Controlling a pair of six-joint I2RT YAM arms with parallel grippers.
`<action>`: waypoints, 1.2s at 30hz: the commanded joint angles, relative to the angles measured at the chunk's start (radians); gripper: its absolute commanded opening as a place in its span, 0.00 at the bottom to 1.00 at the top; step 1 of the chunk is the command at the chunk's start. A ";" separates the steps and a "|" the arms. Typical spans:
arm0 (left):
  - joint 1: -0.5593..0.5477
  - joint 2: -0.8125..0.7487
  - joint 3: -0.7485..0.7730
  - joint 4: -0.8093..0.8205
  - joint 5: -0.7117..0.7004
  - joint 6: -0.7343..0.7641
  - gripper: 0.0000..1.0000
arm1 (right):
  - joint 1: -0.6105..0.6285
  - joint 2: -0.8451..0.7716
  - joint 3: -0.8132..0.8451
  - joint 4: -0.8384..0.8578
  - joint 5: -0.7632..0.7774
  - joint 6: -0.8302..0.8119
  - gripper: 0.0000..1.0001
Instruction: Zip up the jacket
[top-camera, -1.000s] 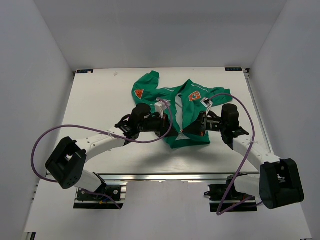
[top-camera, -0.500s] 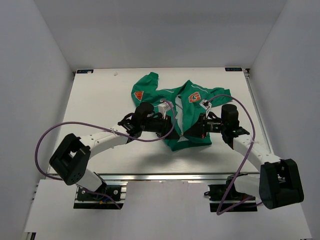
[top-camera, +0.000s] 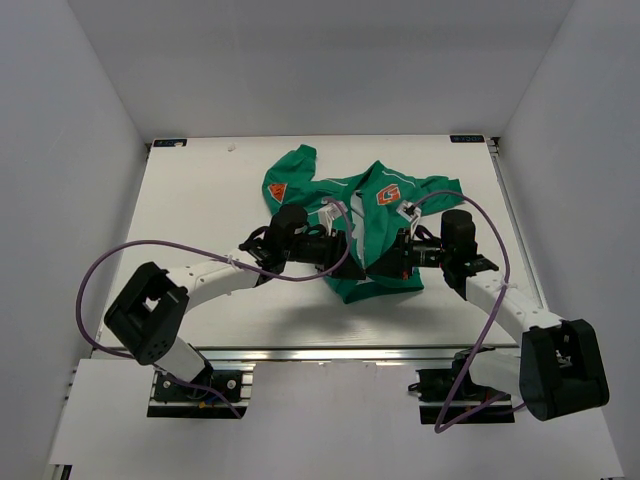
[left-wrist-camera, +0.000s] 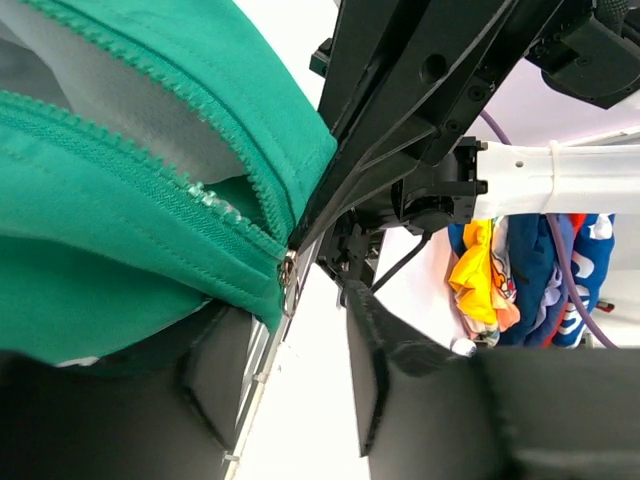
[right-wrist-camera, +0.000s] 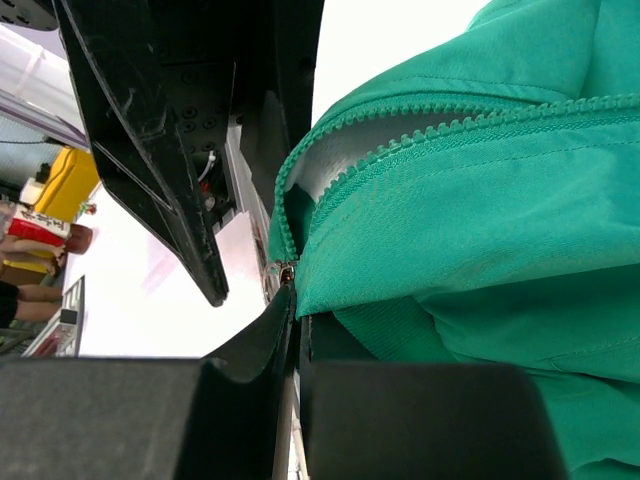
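Observation:
The green jacket lies in the middle of the table, its orange "G" badge facing up and its zipper partly open. In the left wrist view the green zipper edge ends at a metal slider. My left gripper stands open just below that slider, with nothing between its fingers. My right gripper is shut at the zipper's lower end, right under the slider. The green hem rests over its right finger. In the top view both grippers meet at the jacket's lower front, left and right.
The white table sits inside pale enclosure walls. Purple cables loop from both arms. Colourful cloth shows beyond the right arm in the left wrist view.
My left gripper has opened and let go of the jacket near the zipper. The right gripper has stayed shut at the zipper's lower end. The lower hem lies much as before.

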 joint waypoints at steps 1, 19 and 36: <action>0.023 -0.020 -0.010 0.062 0.032 -0.034 0.53 | 0.012 -0.033 0.002 -0.040 -0.010 -0.050 0.00; 0.071 -0.015 -0.069 0.205 0.090 -0.141 0.56 | 0.017 -0.039 0.008 -0.038 0.001 -0.059 0.00; 0.071 -0.020 -0.098 0.123 0.032 -0.144 0.89 | 0.045 -0.031 -0.003 -0.029 0.006 -0.051 0.00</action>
